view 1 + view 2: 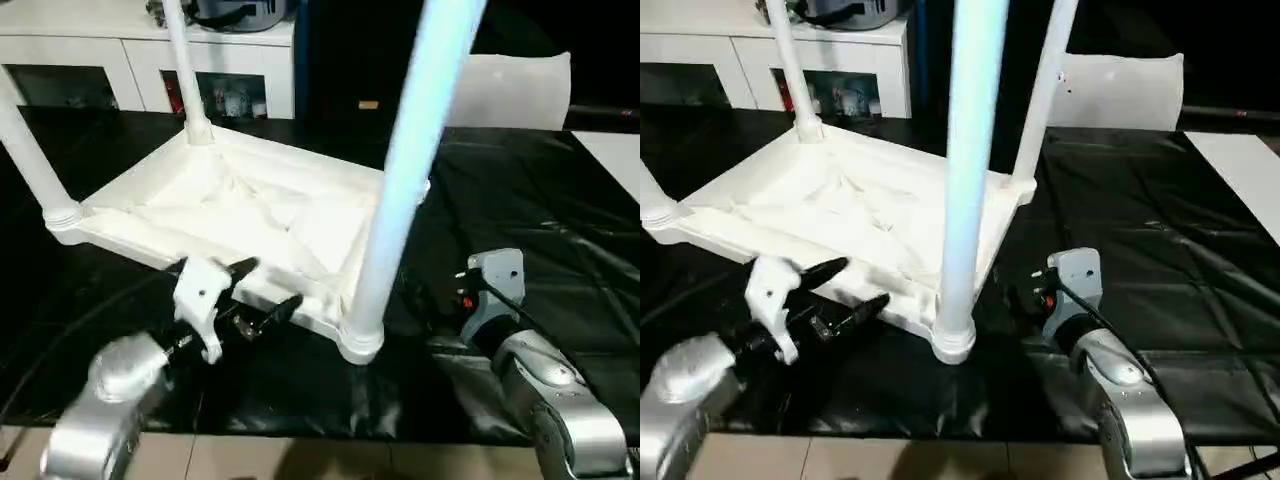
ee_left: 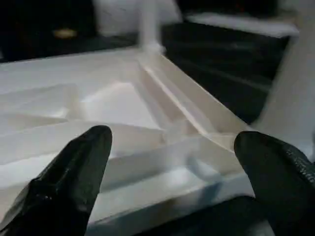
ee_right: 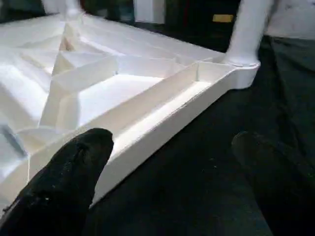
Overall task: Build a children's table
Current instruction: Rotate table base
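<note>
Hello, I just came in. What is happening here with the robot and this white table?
The robot is building a children's table. The table lies upside down on the black work table, ribbed underside up, with four legs standing up from its corner sockets. The left gripper is open just at the near edge of the tabletop, holding nothing. The right gripper is open too, beside the table's right side, over the black cover, holding nothing. A white cabinet stands behind.

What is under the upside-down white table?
The children's table lies top-down on the black-covered work table, legs pointing up. The black cover shows all around it; whatever lies directly beneath the top is hidden.
</note>
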Available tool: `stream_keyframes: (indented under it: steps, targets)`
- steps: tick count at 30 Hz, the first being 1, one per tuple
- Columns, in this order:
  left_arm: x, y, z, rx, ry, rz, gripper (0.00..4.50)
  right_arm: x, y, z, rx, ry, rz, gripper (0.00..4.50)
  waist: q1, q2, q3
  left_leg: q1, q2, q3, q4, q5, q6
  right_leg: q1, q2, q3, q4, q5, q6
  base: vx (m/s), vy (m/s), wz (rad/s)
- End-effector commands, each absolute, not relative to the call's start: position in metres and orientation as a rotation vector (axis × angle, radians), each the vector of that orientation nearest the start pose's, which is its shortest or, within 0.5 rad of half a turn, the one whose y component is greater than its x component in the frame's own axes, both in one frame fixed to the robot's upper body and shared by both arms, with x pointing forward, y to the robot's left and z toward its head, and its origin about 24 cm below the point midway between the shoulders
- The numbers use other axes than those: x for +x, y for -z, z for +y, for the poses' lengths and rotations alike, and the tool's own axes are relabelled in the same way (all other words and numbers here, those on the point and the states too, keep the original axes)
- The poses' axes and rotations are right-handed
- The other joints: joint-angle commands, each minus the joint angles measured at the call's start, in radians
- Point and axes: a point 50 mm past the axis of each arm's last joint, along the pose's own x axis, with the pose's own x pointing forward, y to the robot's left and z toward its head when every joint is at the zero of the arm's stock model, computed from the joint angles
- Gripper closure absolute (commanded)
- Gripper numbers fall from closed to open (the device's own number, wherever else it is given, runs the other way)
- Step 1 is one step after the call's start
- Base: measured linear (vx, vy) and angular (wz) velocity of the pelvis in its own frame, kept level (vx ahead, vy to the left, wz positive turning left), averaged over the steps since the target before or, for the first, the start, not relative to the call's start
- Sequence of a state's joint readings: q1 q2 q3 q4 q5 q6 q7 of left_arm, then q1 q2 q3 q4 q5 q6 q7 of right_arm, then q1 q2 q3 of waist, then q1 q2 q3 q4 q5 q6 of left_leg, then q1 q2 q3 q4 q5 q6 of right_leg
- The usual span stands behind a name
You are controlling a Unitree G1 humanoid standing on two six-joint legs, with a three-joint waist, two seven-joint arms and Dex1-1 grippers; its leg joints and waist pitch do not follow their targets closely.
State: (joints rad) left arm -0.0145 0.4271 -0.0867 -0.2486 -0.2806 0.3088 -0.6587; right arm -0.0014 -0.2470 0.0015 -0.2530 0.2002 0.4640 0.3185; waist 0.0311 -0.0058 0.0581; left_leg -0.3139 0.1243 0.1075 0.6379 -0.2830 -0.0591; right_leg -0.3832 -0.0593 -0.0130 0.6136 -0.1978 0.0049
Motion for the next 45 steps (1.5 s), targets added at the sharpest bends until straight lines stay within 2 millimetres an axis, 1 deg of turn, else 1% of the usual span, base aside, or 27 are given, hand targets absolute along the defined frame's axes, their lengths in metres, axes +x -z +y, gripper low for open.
stream_keyframes:
  steps: [1, 2, 3, 6, 7, 9, 11, 13, 14, 15, 17, 18, 19, 20, 23, 24, 25, 26, 28, 30, 32, 34, 36, 38, 40, 43, 45]
  targets:
    - [0.241, -0.074, 0.159, 0.149, 0.901, 0.182, 0.03, 0.248, -0.063, -0.169, -0.056, -0.415, 0.220, 0.00, -0.001, 0.004, -0.035, -0.022, 0.067, -0.014, -0.112, -0.183, 0.014, 0.036, -0.073, 0.049, -0.080, -0.330, -0.159, 0.000, 0.000, 0.00]
    - [0.244, -0.075, 0.161, 0.169, 0.951, 0.202, 0.03, 0.247, -0.064, -0.170, -0.066, -0.444, 0.221, 0.00, 0.001, 0.003, -0.035, -0.021, 0.066, -0.012, -0.112, -0.175, 0.017, 0.035, -0.072, 0.049, -0.081, -0.328, -0.157, 0.000, 0.000, 0.00]
    - [0.247, -0.076, 0.163, 0.194, 1.001, 0.221, 0.03, 0.247, -0.065, -0.171, -0.075, -0.478, 0.227, 0.00, 0.001, 0.003, -0.040, -0.022, 0.068, -0.005, -0.110, -0.136, 0.024, 0.035, -0.070, 0.048, -0.076, -0.283, -0.168, 0.000, 0.000, 0.00]
    - [0.254, -0.079, 0.167, 0.241, 1.116, 0.267, 0.03, 0.245, -0.068, -0.176, -0.094, -0.553, 0.236, 0.00, 0.005, 0.000, -0.047, -0.023, 0.066, -0.002, -0.104, -0.068, 0.039, 0.040, -0.069, 0.046, -0.068, -0.214, -0.187, 0.000, 0.000, 0.00]
    - [0.258, -0.082, 0.169, 0.263, 1.161, 0.280, 0.03, 0.245, -0.071, -0.180, -0.105, -0.575, 0.226, 0.00, 0.004, -0.003, -0.050, -0.026, 0.067, 0.000, -0.101, -0.017, 0.046, 0.043, -0.070, 0.043, -0.062, -0.152, -0.204, 0.000, 0.000, 0.00]
    - [0.263, -0.084, 0.169, 0.305, 1.225, 0.291, 0.31, 0.244, -0.074, -0.183, -0.099, -0.610, 0.225, 0.00, 0.006, -0.002, -0.054, -0.027, 0.065, 0.001, -0.097, 0.037, 0.059, 0.046, -0.069, 0.041, -0.055, -0.095, -0.224, 0.000, 0.000, 0.00]
    - [0.268, -0.085, 0.168, 0.348, 1.278, 0.307, 0.44, 0.243, -0.076, -0.185, -0.119, -0.649, 0.227, 0.00, 0.008, -0.005, -0.060, -0.030, 0.066, 0.003, -0.092, 0.091, 0.079, 0.049, -0.071, 0.039, -0.046, -0.010, -0.254, 0.000, 0.000, 0.00]
    - [0.276, -0.085, 0.166, 0.413, 1.343, 0.330, 0.61, 0.242, -0.079, -0.187, -0.164, -0.691, 0.223, 0.00, 0.008, -0.004, -0.060, -0.030, 0.066, 0.005, -0.090, 0.105, 0.096, 0.046, -0.069, 0.037, -0.047, 0.007, -0.265, 0.000, 0.000, 0.00]
    - [0.281, -0.085, 0.166, 0.439, 1.372, 0.340, 0.76, 0.241, -0.081, -0.189, -0.173, -0.711, 0.208, 0.00, 0.008, -0.008, -0.060, -0.028, 0.067, 0.007, -0.089, 0.102, 0.104, 0.045, -0.069, 0.037, -0.048, 0.000, -0.267, 0.000, 0.000, 0.00]
    - [0.288, -0.086, 0.164, 0.481, 1.414, 0.352, 0.86, 0.239, -0.082, -0.190, -0.169, -0.751, 0.222, 0.00, 0.011, -0.005, -0.059, -0.028, 0.068, 0.008, -0.089, 0.090, 0.107, 0.045, -0.072, 0.037, -0.051, -0.021, -0.268, 0.000, 0.000, 0.00]
    - [0.292, -0.086, 0.163, 0.514, 1.446, 0.369, 0.90, 0.234, -0.082, -0.188, -0.158, -0.818, 0.258, 0.00, 0.013, -0.007, -0.057, -0.029, 0.070, 0.007, -0.092, 0.050, 0.101, 0.048, -0.075, 0.038, -0.056, -0.073, -0.269, 0.000, 0.000, 0.00]
    - [0.293, -0.086, 0.162, 0.523, 1.452, 0.372, 1.08, 0.232, -0.082, -0.187, -0.154, -0.835, 0.268, 0.00, 0.015, -0.006, -0.056, -0.030, 0.072, 0.006, -0.093, 0.039, 0.099, 0.050, -0.077, 0.038, -0.058, -0.088, -0.267, 0.000, 0.000, 0.00]
    - [0.295, -0.085, 0.161, 0.551, 1.473, 0.380, 1.08, 0.228, -0.081, -0.186, -0.142, -0.885, 0.290, 0.00, 0.016, -0.010, -0.056, -0.031, 0.076, 0.005, -0.094, 0.032, 0.091, 0.051, -0.078, 0.038, -0.057, -0.095, -0.266, 0.000, 0.000, 0.00]
    - [0.297, -0.085, 0.159, 0.569, 1.481, 0.381, 1.29, 0.225, -0.081, -0.184, -0.137, -0.915, 0.298, 0.00, 0.016, -0.010, -0.056, -0.032, 0.077, 0.005, -0.094, 0.032, 0.090, 0.052, -0.080, 0.039, -0.057, -0.096, -0.264, 0.000, 0.000, 0.00]
    - [0.306, -0.082, 0.152, 0.624, 1.496, 0.365, 1.41, 0.217, -0.077, -0.181, -0.153, -0.988, 0.323, 0.00, 0.018, -0.009, -0.058, -0.032, 0.076, 0.007, -0.091, 0.039, 0.084, 0.049, -0.079, 0.038, -0.059, -0.088, -0.266, 0.000, 0.000, 0.00]
    - [0.306, -0.082, 0.152, 0.624, 1.496, 0.365, 1.55, 0.217, -0.077, -0.181, -0.153, -0.988, 0.323, 0.00, 0.019, -0.009, -0.058, -0.032, 0.077, 0.006, -0.092, 0.038, 0.082, 0.050, -0.081, 0.038, -0.059, -0.091, -0.267, 0.000, 0.000, 0.00]
    - [0.310, -0.081, 0.148, 0.650, 1.508, 0.352, 1.67, 0.215, -0.076, -0.179, -0.160, -1.011, 0.327, 0.00, 0.021, -0.003, -0.060, -0.034, 0.078, 0.004, -0.092, 0.043, 0.073, 0.052, -0.083, 0.039, -0.054, -0.082, -0.271, 0.000, 0.000, 0.00]
    - [0.313, -0.080, 0.145, 0.663, 1.516, 0.353, 1.67, 0.214, -0.076, -0.178, -0.159, -1.026, 0.329, 0.00, 0.021, -0.004, -0.059, -0.032, 0.077, 0.007, -0.091, 0.035, 0.071, 0.049, -0.080, 0.038, -0.060, -0.089, -0.270, 0.000, 0.000, 0.00]
    - [0.316, -0.079, 0.142, 0.681, 1.526, 0.352, 1.77, 0.213, -0.076, -0.176, -0.157, -1.043, 0.333, 0.00, 0.023, -0.005, -0.060, -0.032, 0.077, 0.007, -0.091, 0.032, 0.068, 0.052, -0.079, 0.039, -0.060, -0.086, -0.269, 0.000, 0.000, 0.00]
    - [0.318, -0.079, 0.141, 0.689, 1.531, 0.355, 2.10, 0.212, -0.076, -0.176, -0.156, -1.056, 0.337, 0.00, 0.027, -0.007, -0.060, -0.032, 0.077, 0.007, -0.091, 0.031, 0.063, 0.052, -0.080, 0.040, -0.061, -0.087, -0.267, 0.000, 0.000, 0.00]
    - [0.323, -0.079, 0.139, 0.711, 1.541, 0.359, 2.14, 0.210, -0.076, -0.176, -0.160, -1.072, 0.344, 0.00, 0.029, -0.005, -0.061, -0.034, 0.078, 0.005, -0.091, 0.037, 0.056, 0.054, -0.081, 0.039, -0.057, -0.068, -0.271, 0.000, 0.000, 0.00]
    - [0.327, -0.079, 0.135, 0.731, 1.564, 0.366, 2.44, 0.209, -0.076, -0.176, -0.172, -1.083, 0.349, 0.00, 0.032, -0.003, -0.060, -0.031, 0.077, 0.006, -0.091, 0.031, 0.056, 0.053, -0.080, 0.039, -0.061, -0.074, -0.270, 0.000, 0.000, 0.00]
    - [0.327, -0.078, 0.135, 0.738, 1.572, 0.373, 2.65, 0.208, -0.075, -0.176, -0.173, -1.084, 0.350, 0.00, 0.037, -0.006, -0.061, -0.031, 0.080, 0.006, -0.092, 0.039, 0.052, 0.054, -0.083, 0.040, -0.057, -0.050, -0.277, 0.000, 0.000, 0.00]
    - [0.328, -0.075, 0.135, 0.758, 1.608, 0.415, 2.65, 0.207, -0.075, -0.174, -0.176, -1.090, 0.349, 0.00, 0.038, -0.005, -0.061, -0.031, 0.079, 0.005, -0.091, 0.045, 0.053, 0.054, -0.081, 0.039, -0.057, -0.041, -0.274, 0.000, 0.000, 0.00]
    - [0.328, -0.074, 0.136, 0.763, 1.617, 0.427, 2.94, 0.207, -0.075, -0.174, -0.175, -1.093, 0.349, 0.00, 0.039, -0.005, -0.062, -0.033, 0.081, 0.004, -0.092, 0.046, 0.049, 0.057, -0.085, 0.040, -0.054, -0.031, -0.275, 0.000, 0.000, 0.00]
    - [0.329, -0.073, 0.136, 0.778, 1.614, 0.434, 3.11, 0.205, -0.075, -0.171, -0.176, -1.101, 0.346, 0.00, 0.038, -0.003, -0.060, -0.032, 0.081, 0.005, -0.093, 0.025, 0.042, 0.056, -0.084, 0.040, -0.058, -0.051, -0.279, 0.000, 0.000, 0.00]
    - [0.330, -0.072, 0.136, 0.778, 1.611, 0.436, 3.45, 0.205, -0.074, -0.170, -0.175, -1.109, 0.346, 0.00, 0.040, -0.002, -0.059, -0.031, 0.081, 0.005, -0.094, 0.011, 0.036, 0.056, -0.084, 0.040, -0.061, -0.072, -0.277, 0.000, 0.000, 0.00]
